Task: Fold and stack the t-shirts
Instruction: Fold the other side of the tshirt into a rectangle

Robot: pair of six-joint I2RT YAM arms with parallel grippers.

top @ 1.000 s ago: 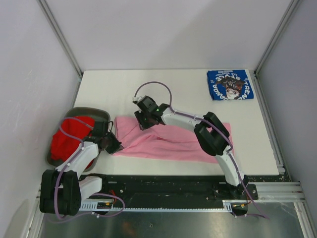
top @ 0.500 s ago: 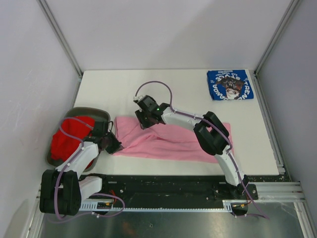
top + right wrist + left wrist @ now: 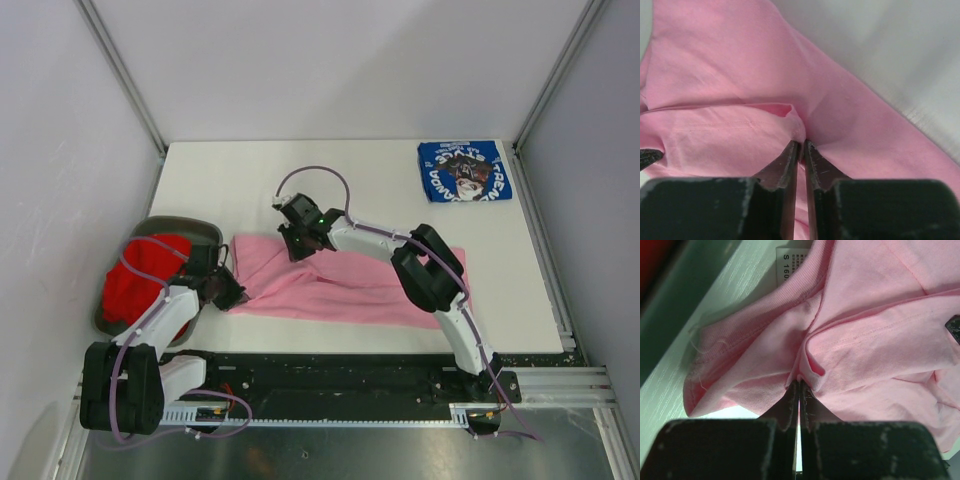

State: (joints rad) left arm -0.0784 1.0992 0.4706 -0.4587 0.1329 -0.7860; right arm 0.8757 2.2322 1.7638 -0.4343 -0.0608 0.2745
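A light pink t-shirt (image 3: 340,285) lies spread and rumpled across the table's near middle. My left gripper (image 3: 238,296) is shut on a fold at the shirt's left edge; the wrist view shows the pink t-shirt (image 3: 865,340) pinched between my left gripper's (image 3: 799,382) tips. My right gripper (image 3: 300,247) is near the shirt's far edge, right of its far left corner, shut on a raised fold of the pink t-shirt (image 3: 730,90), as my right gripper (image 3: 801,144) shows. A folded blue t-shirt (image 3: 464,170) lies at the far right. A red t-shirt (image 3: 135,280) sits in the bin.
The grey oval bin (image 3: 185,228) stands at the table's left edge, right beside my left arm. Enclosure walls and metal posts ring the white table (image 3: 240,180). A care label (image 3: 790,262) shows at the shirt's collar.
My right gripper has closed onto the fold of the pink shirt and shifted slightly right. The left arm has not moved.
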